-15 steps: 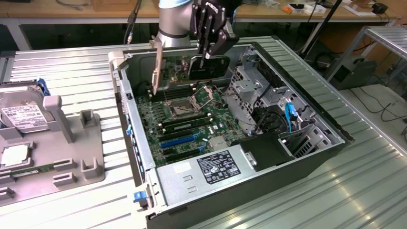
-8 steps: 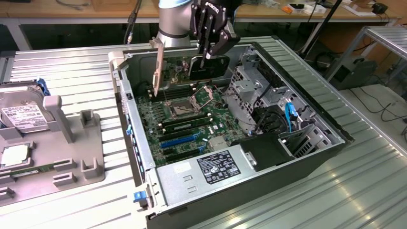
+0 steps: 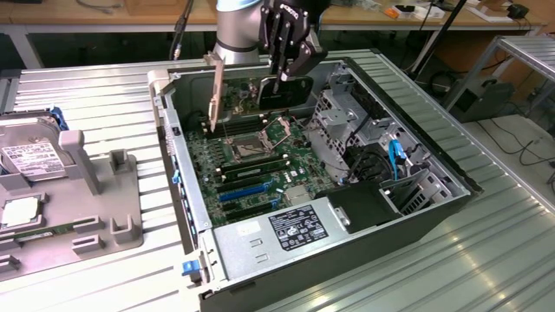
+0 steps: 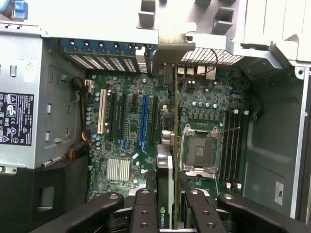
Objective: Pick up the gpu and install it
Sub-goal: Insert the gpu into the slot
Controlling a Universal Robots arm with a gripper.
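Resting on the counter (image 3: 95,97) at the exterior view's left, a grey tray (image 3: 108,214) carries a hard drive (image 3: 30,159). Right of it lies the open case (image 3: 390,250). Over its motherboard (image 3: 251,162) the gripper (image 3: 288,73) is clamped on the gpu (image 3: 279,96), held on edge, its bracket (image 3: 214,88) toward the case's rear wall.

Overall: bright, even room light from overhead.
Glare: pale streaks along the ribbed table (image 3: 494,260) near its edge at the exterior view's right; case (image 4: 97,22) rim washed almost white in the wrist view.
Shadows: soft; the case's drive-bay corner is dim.
gpu (image 3: 282,96): black face dark, bracket lit.
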